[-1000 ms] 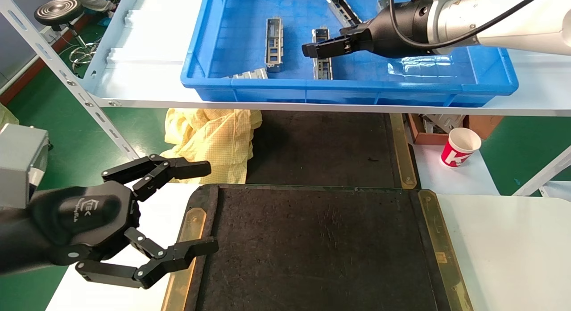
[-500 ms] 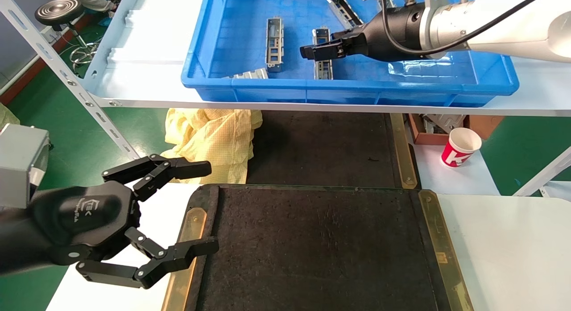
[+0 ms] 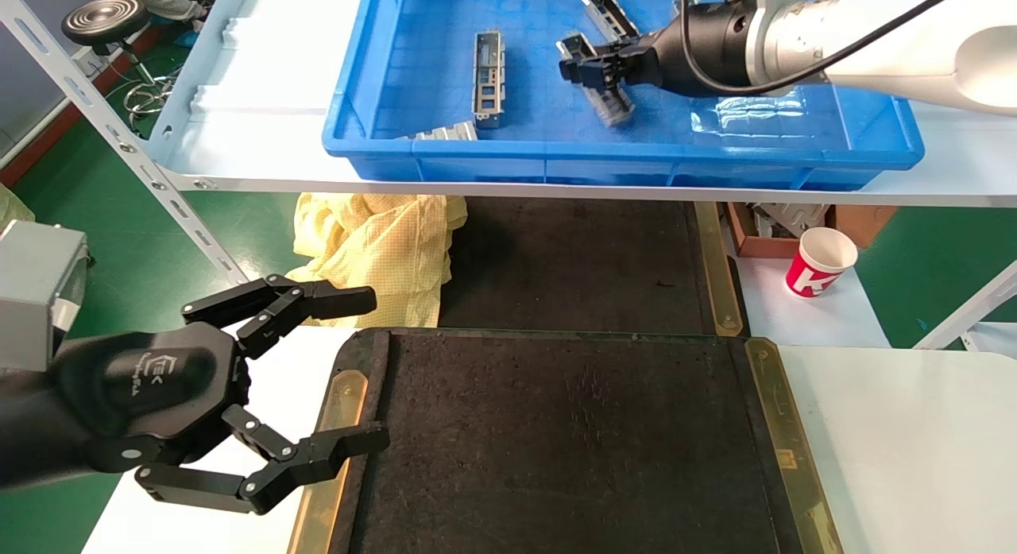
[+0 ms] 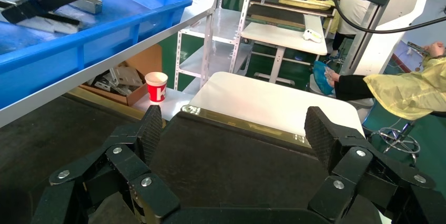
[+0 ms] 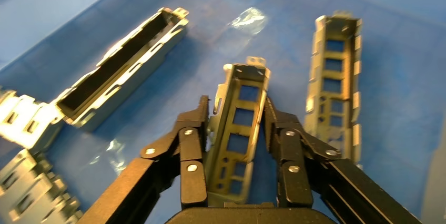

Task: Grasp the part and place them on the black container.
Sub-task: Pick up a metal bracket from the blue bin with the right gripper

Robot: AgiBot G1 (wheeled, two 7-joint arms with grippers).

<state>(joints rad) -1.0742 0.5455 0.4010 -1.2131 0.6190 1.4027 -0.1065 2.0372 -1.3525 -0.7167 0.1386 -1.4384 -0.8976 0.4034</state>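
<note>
My right gripper (image 3: 589, 66) is inside the blue crate (image 3: 620, 163), shut on a silver-grey part (image 3: 610, 105) that hangs tilted between its fingers. In the right wrist view the part (image 5: 237, 129) sits between the two fingers of the gripper (image 5: 236, 103), with blue crate floor behind its windows. Other parts lie in the crate (image 3: 488, 77) (image 3: 608, 13) (image 5: 332, 82) (image 5: 126, 71). The black container (image 3: 572, 443) lies on the white table below, with nothing on its surface. My left gripper (image 3: 375, 369) hangs open and empty over its left edge, and shows open in the left wrist view (image 4: 234, 124).
The crate stands on a white shelf (image 3: 262, 141) with a slanted metal post (image 3: 119, 133). A second black tray (image 3: 572, 260), yellow cloth (image 3: 381, 244) and a red-and-white paper cup (image 3: 821, 261) lie under the shelf. White table (image 3: 906, 443) lies right of the container.
My right gripper has closed on the part that lay under it and raised it; the part now hangs tilted, and the gripper sits farther right. The left arm has not moved.
</note>
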